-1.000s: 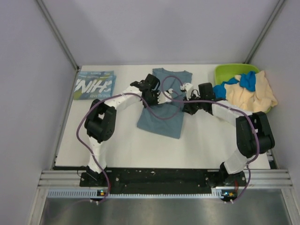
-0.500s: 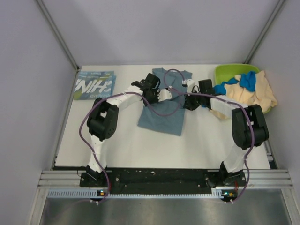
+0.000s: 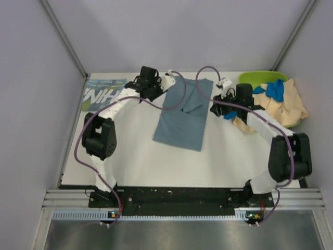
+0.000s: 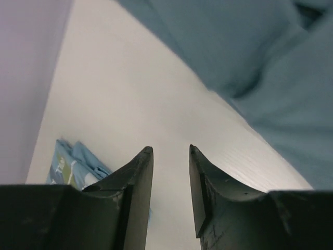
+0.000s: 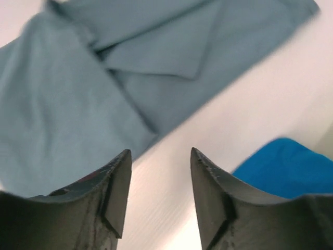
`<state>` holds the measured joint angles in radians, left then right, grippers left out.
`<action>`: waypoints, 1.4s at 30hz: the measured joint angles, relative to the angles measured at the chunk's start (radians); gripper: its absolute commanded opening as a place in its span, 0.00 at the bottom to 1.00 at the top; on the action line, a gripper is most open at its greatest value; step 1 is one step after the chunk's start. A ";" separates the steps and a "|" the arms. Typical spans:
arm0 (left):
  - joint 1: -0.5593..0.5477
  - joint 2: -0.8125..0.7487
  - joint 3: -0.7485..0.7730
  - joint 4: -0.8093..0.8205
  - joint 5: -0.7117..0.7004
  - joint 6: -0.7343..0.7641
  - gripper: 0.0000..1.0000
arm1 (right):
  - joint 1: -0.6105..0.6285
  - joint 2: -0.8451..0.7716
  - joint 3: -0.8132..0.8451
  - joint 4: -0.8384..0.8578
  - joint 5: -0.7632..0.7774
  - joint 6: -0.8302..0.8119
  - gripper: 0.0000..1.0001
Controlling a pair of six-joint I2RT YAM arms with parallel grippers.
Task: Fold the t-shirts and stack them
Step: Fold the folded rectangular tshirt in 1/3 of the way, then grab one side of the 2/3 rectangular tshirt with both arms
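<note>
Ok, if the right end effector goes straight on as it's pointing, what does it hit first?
Most likely the slate shirt, near its right edge; depth is hard to judge.

The left arm (image 3: 115, 108) and right arm (image 3: 264, 125) have white links between bulky black joints; a purple cable (image 3: 76, 151) loops along each; the left gripper (image 4: 170, 150) and right gripper (image 5: 160, 152) carry matte black, wedge-shaped fingers (image 5: 112, 198) with scuffed inner faces.
</note>
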<state>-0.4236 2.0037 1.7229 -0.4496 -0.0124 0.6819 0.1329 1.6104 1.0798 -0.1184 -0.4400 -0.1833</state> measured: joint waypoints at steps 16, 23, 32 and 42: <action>-0.063 -0.323 -0.576 -0.221 0.489 0.390 0.64 | 0.511 -0.385 -0.469 -0.069 0.056 -0.687 0.56; -0.087 -0.287 -0.622 -0.167 0.424 0.393 0.62 | 0.566 -0.219 -0.445 -0.113 0.164 -0.713 0.50; -0.096 -0.231 -0.621 -0.124 0.348 0.365 0.02 | 0.594 -0.162 -0.422 -0.049 0.244 -0.692 0.01; -0.110 -0.283 -0.590 -0.241 0.322 0.284 0.00 | 0.628 -0.285 -0.408 -0.194 0.262 -0.650 0.00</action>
<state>-0.5335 1.7203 1.1328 -0.6907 0.3096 0.9661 0.7605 1.3254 0.6720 -0.3122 -0.1780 -0.8337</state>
